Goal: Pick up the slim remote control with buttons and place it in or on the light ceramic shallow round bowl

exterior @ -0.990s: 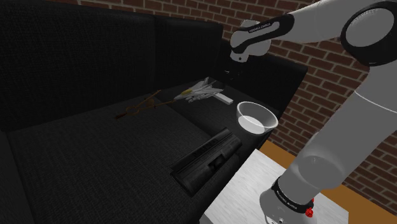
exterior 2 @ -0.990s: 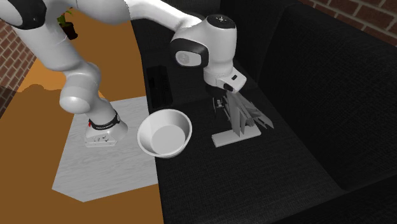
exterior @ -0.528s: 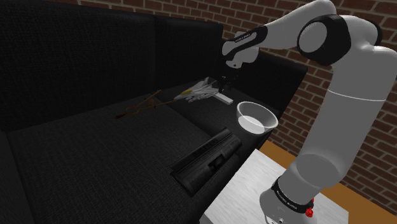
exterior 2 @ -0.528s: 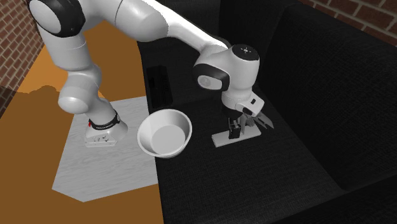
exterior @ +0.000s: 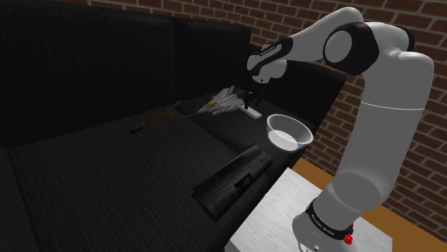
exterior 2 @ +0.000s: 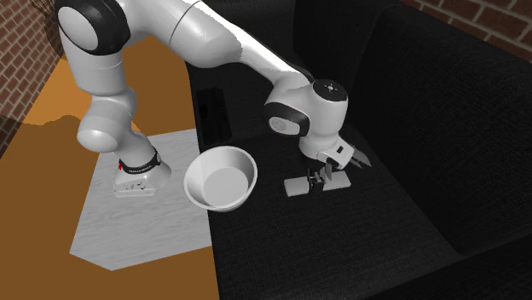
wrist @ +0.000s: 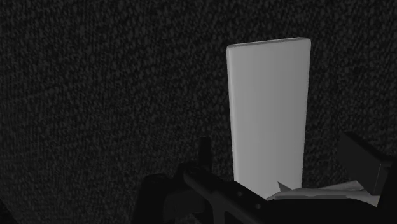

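The gripper (exterior 2: 320,179) is down on the seat of a black fabric sofa (exterior: 107,165). Its fingers (wrist: 364,162) stand apart, and the remote (wrist: 270,108) lies flat on the cushion between them. In the wrist view a sliver of dark fabric shows between the remote's long edges and each finger, so nothing is clasped.

It is tight on the backrest side of the fingers, where a pale toy plane (exterior: 222,102) sits just beside them. I cannot tell whether it touches the remote. On the opposite side a strip of bare cushion runs from the fingers to the white bowl (exterior 2: 220,183), which is near them but apart and sits right at the seat's front edge. Past that edge the seat drops to the pale stand (exterior 2: 136,226) and an orange-brown floor (exterior 2: 34,128).

The armrest rises close to the fingers at one end of the seat. The other way, the cushion opens into a wide stretch of bare fabric. A long black object (exterior: 233,179) lies along the front edge there, well apart from the fingers. A thin brown twig-like thing (exterior: 154,122) lies out beyond the plane. A brick wall (exterior: 215,11) stands behind the sofa.

The remote is a slim, flat slab, pale grey-white. It has straight long edges and slightly softened corners, and its top face reads as one even, plain surface.
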Available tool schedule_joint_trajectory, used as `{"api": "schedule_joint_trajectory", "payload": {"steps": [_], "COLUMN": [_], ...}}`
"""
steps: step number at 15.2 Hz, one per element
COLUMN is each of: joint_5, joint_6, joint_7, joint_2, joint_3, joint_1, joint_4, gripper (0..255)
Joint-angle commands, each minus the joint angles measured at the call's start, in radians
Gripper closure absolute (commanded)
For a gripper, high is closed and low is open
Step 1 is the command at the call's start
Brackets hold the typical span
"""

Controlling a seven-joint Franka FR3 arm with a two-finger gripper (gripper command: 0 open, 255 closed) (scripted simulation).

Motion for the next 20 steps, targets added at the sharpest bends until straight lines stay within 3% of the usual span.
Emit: {"api": "schedule_joint_trajectory", "payload": {"steps": [1,8,9,20], "joint_5": [0.006,0.006,0.006,-0.002], "joint_6": [0.016,0.016,0.016,-0.006], "joint_7": [-0.003,-0.003,-0.003,0.003], "joint_2": [0.014,0.013,0.013,-0.001], "joint_3": [0.003,0.003,0.003,0.000], "joint_1": [-0.001,-0.001,-0.001,0.001], "joint_4": [-0.007,-0.007,-0.007,0.002], "gripper": [0,0,255,255]}}
